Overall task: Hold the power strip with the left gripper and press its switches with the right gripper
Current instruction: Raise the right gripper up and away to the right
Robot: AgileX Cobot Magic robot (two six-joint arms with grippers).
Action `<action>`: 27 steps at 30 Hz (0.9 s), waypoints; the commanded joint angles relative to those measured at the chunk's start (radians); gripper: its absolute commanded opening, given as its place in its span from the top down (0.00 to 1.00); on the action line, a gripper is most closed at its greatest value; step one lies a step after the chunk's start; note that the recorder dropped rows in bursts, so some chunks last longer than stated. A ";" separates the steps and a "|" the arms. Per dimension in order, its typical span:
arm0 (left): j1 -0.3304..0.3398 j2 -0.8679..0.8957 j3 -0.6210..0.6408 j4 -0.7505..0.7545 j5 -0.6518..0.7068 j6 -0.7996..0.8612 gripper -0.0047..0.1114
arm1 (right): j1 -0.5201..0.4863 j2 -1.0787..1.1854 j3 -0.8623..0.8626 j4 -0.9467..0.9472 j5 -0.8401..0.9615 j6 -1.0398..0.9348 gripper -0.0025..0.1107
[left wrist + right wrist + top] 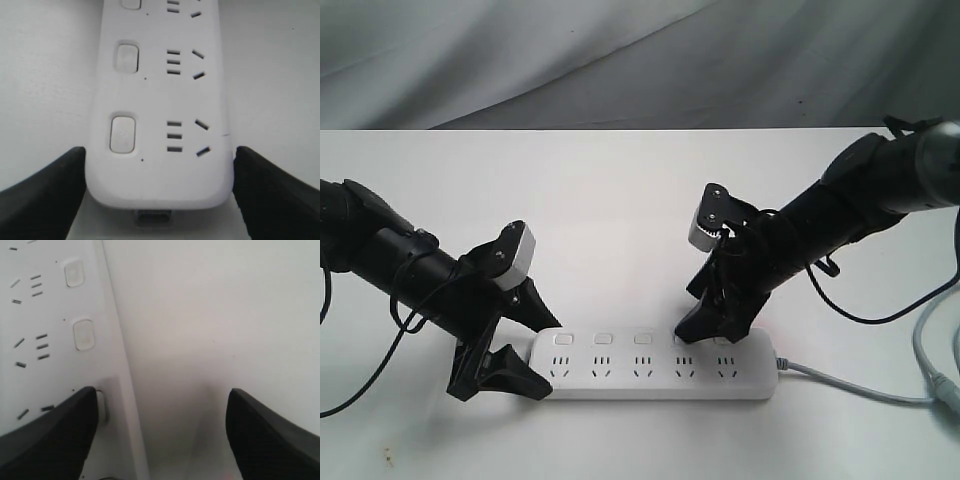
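Tabletop, white and matte (620, 200), carries everything. A long flat white plastic power strip (660, 385) lies on it between my hands. My left gripper (544, 356) clamps both long edges of its end, far from the cord, so I judge it won't slide under a push. My right gripper (716, 328) is spread wide and holds nothing. One fingertip (60, 430) covers part of a small rounded-square white switch (101, 406); whether it presses, I cannot tell.
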 commanded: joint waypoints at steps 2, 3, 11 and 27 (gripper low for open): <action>-0.004 0.000 -0.004 0.008 -0.001 0.005 0.53 | -0.006 -0.045 0.020 0.027 -0.024 -0.094 0.40; -0.004 0.000 -0.004 0.008 -0.001 0.005 0.53 | -0.008 -0.065 0.020 0.025 -0.024 -0.094 0.40; -0.004 0.000 -0.004 0.008 -0.001 0.005 0.53 | -0.081 -0.163 0.020 0.041 0.049 -0.123 0.40; -0.004 0.000 -0.004 0.008 -0.001 0.005 0.53 | -0.114 -0.150 0.121 0.181 0.027 -0.311 0.40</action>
